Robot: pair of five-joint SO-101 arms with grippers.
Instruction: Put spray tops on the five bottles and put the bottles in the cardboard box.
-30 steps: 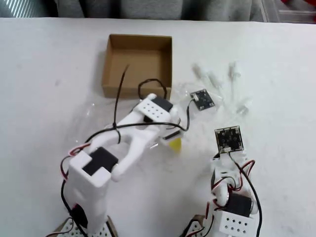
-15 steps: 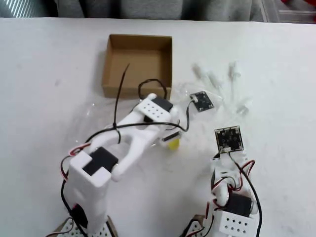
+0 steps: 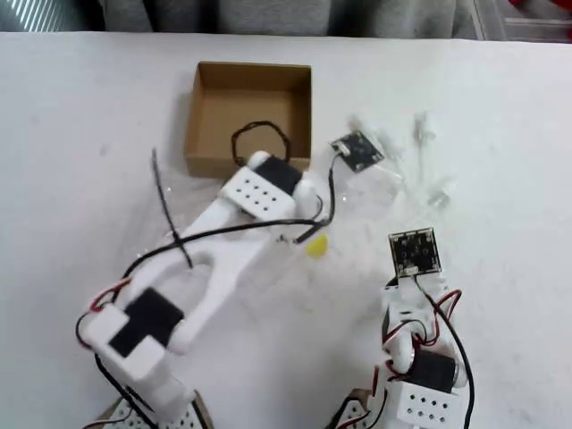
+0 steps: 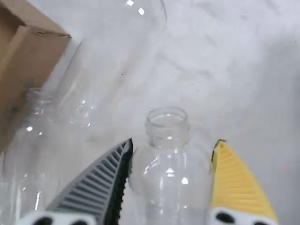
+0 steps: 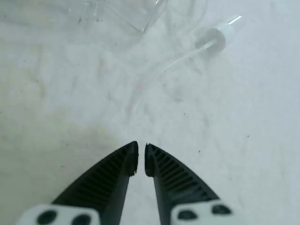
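Your left gripper [image 4: 172,143] is clamped on a clear bottle [image 4: 167,174], one finger on each side of the shoulder, just under the open neck. That leaves the mouth free and pointing away from the wrist. I read it as a hold for fitting a spray top. There's no top on it yet. It sits just off a corner of the cardboard box [image 3: 250,114]; I can't tell if it's lifted.

Your right gripper [image 5: 140,158] has its fingers pinched almost together on nothing, low over the table [image 5: 70,93]. One spray top [image 5: 217,35] lies ahead of it, so it's probably parked there to fetch one.

Counts:
- **Bottles:** one held, plus at least two spare bottles [image 4: 105,77] lying beside the box. They're clear, so I can't confirm five.
- **Spray tops:** four loose tops [image 3: 420,130] I can pick out on the right arm's side of the box. A fifth is uncertain.
- **Box:** one, nothing in it yet.
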